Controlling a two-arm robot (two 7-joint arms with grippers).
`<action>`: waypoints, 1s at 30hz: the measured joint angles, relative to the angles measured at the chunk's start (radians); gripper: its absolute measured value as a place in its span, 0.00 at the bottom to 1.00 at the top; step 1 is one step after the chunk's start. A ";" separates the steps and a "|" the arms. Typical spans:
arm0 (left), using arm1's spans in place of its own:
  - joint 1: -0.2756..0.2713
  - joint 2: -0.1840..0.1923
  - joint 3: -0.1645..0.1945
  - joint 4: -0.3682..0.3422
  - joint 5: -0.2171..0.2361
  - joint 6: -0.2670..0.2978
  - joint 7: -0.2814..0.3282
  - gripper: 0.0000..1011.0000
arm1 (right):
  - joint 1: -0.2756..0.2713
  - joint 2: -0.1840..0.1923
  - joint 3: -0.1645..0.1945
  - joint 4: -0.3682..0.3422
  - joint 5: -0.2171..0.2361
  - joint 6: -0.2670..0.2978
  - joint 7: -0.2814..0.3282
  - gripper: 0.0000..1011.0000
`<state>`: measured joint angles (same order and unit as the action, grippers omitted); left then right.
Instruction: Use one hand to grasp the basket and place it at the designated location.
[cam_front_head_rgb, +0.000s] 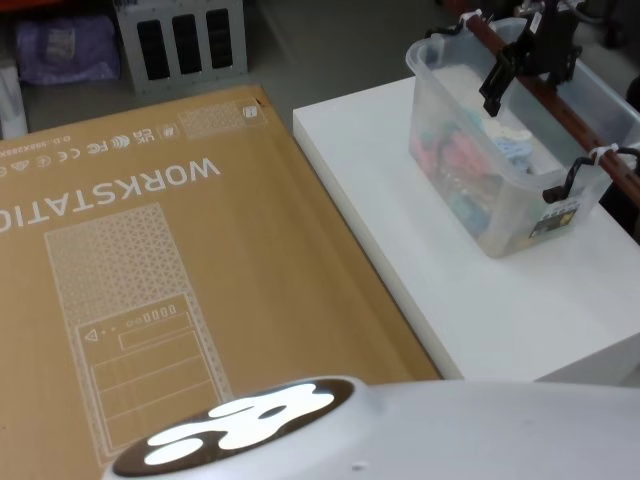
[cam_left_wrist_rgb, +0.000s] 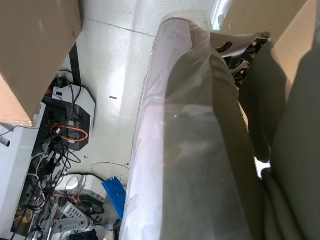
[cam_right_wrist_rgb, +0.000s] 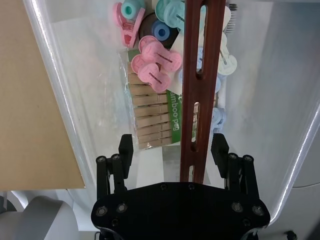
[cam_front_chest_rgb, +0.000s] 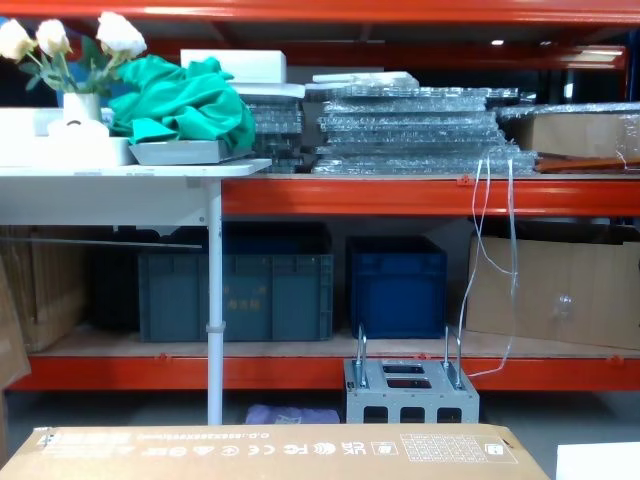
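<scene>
The basket (cam_front_head_rgb: 480, 195) is a translucent whitish tub standing on the white table (cam_front_head_rgb: 400, 230) at the right. It holds pastel clips and a pack of wooden clothespins (cam_right_wrist_rgb: 150, 107). A dark red-brown wooden bar handle (cam_front_head_rgb: 578, 122) runs across its top, tied on with white zip ties. My right gripper (cam_front_head_rgb: 520, 70) hangs over the middle of the handle. In the right wrist view the gripper (cam_right_wrist_rgb: 172, 145) is open, its two black fingers straddling the handle (cam_right_wrist_rgb: 200, 90) with a gap on each side, above the basket's inside.
A large flat cardboard box (cam_front_head_rgb: 150, 250) printed "WORKSTATION" lies left of the table, close to its edge. Across the room stand orange shelves with dark blue crates (cam_front_chest_rgb: 395, 285) and a grey metal stand (cam_front_chest_rgb: 410, 390). Cables lie on the floor (cam_left_wrist_rgb: 60, 135).
</scene>
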<state>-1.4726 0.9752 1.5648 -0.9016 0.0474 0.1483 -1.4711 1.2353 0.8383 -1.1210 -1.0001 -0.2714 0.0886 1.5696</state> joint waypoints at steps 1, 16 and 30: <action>0.000 0.000 0.000 0.000 0.000 0.000 0.000 0.00 | 0.000 0.000 0.000 0.000 0.000 0.000 0.000 0.95; 0.000 0.000 0.000 0.000 0.000 0.000 0.000 0.00 | 0.000 0.001 0.001 -0.002 -0.002 0.002 -0.001 0.52; 0.000 0.000 0.000 0.000 0.000 0.000 0.000 0.00 | 0.000 0.001 0.001 -0.002 -0.001 0.003 -0.002 0.23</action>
<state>-1.4726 0.9752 1.5648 -0.9016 0.0473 0.1482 -1.4711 1.2352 0.8396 -1.1198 -1.0019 -0.2726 0.0914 1.5681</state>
